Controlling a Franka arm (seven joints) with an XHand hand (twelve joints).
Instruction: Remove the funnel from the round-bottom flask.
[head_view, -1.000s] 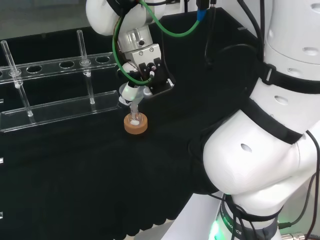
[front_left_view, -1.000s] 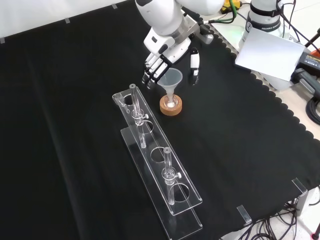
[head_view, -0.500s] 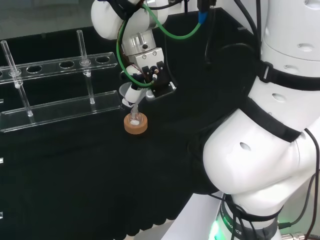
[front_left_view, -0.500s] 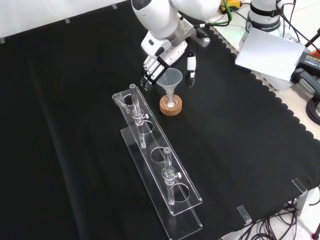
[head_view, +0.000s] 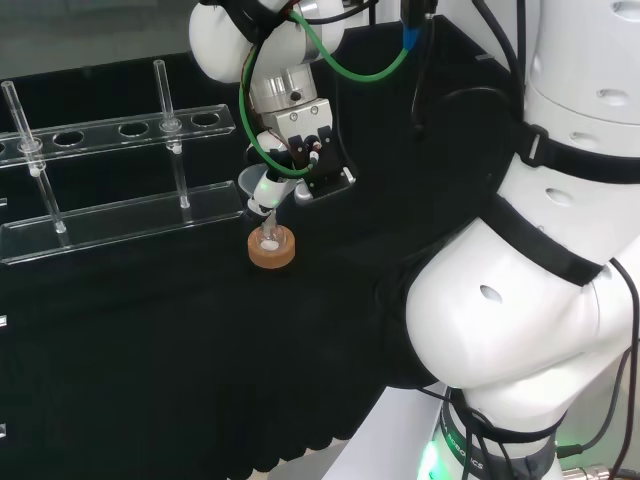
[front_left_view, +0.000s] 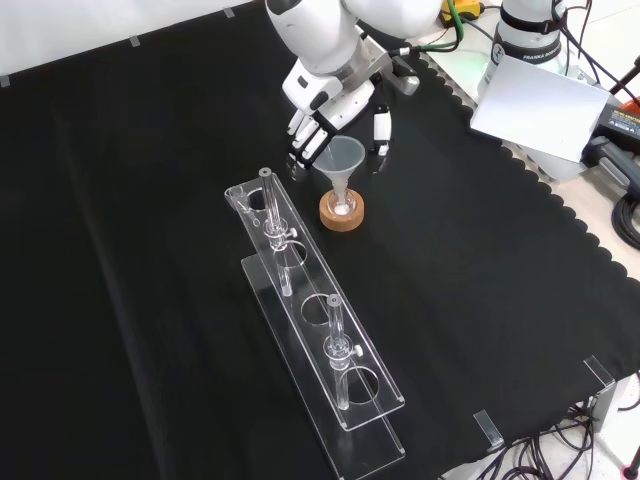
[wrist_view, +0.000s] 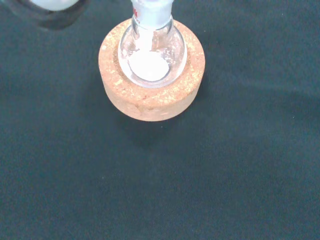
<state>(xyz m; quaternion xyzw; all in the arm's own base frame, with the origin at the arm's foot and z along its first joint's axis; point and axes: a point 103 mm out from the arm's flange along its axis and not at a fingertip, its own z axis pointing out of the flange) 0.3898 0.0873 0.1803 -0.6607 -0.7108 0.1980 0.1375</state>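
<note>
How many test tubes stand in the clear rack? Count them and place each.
2. In the front view, one test tube stands at the rack's far end near the funnel; the other test tube stands toward its near end.

The table (front_left_view: 150, 300) is covered with a black cloth (front_left_view: 500, 300). A round cork ring (front_left_view: 341, 212) sits on the cloth, just below the robot hand (front_left_view: 320, 115). A small round glass flask (wrist_view: 151, 52) rests in the ring, with a bit of white stuff at its bottom. A long clear rack (front_left_view: 315, 330) also stands on the cloth, a little way from the robot hand, past the ring. In the front view it runs toward the near edge of the table. Two thin glass tubes (front_left_view: 335, 330) stand up in it.
</note>
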